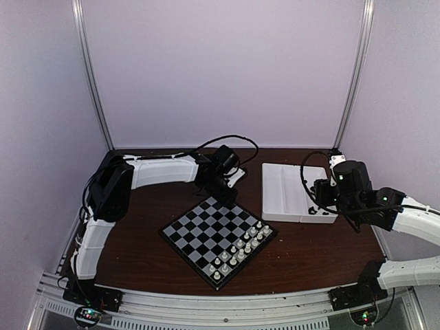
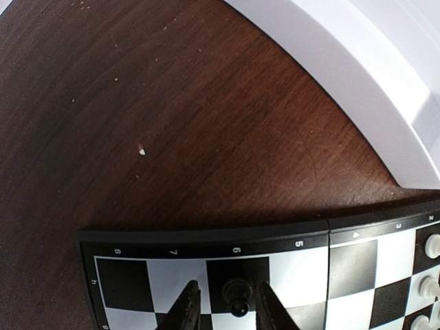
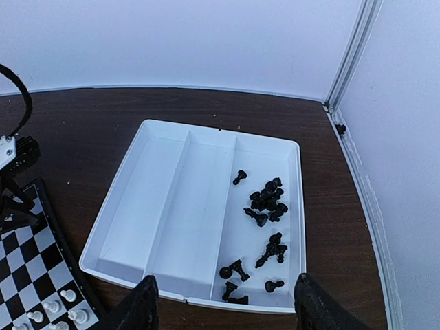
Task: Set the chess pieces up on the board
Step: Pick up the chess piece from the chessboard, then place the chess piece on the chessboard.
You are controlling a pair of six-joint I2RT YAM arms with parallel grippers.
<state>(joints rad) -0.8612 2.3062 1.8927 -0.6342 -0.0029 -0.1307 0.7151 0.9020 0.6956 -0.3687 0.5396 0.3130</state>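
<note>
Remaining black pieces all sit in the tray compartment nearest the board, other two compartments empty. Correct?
Not quite. The black chess pieces lie in the compartment of the tray farthest from the board, not the nearest. The other two compartments are empty, as you said. The right wrist view shows it.

Lab enclosure; white panels (image 1: 220, 69), aluminium frame (image 1: 93, 75)

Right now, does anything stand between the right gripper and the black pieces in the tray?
Nothing visible does. The right gripper hangs open above the near wall of the tray, and the chess pieces lie loose and uncovered in one end compartment just beyond it.
</note>
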